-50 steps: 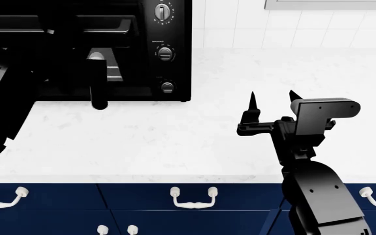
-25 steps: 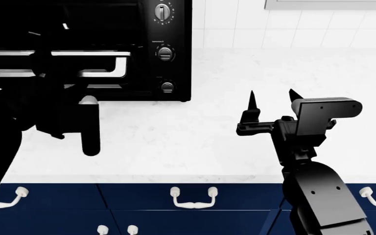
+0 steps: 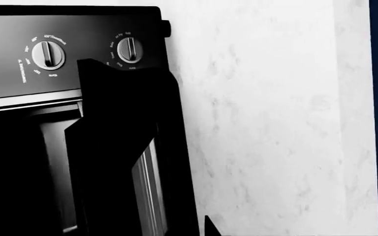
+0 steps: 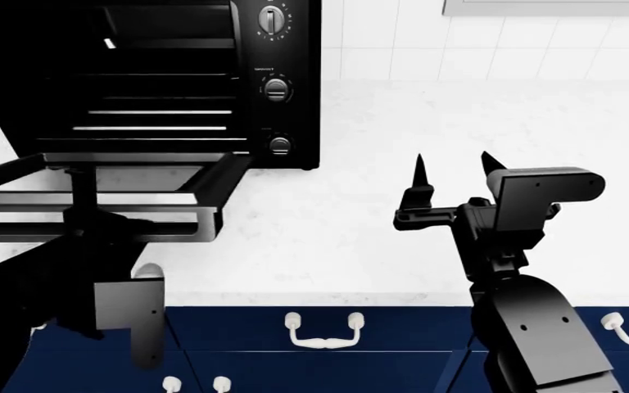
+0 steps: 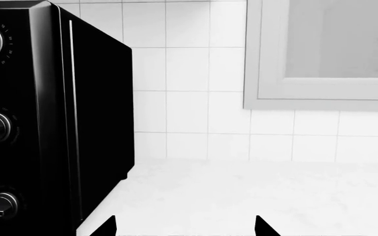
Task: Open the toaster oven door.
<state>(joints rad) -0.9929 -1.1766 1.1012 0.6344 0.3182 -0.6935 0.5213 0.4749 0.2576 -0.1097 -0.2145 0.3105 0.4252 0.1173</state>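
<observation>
Toaster oven door (image 4: 96,196) lies swung down, nearly open; left gripper's (image 4: 128,315) grip unclear, right gripper (image 4: 451,176) spread idle; next, release.

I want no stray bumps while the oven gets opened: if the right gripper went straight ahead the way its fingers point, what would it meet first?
Probably nothing soon: the right gripper points over bare countertop toward the tiled wall; the toaster oven sits off to one side.
</observation>
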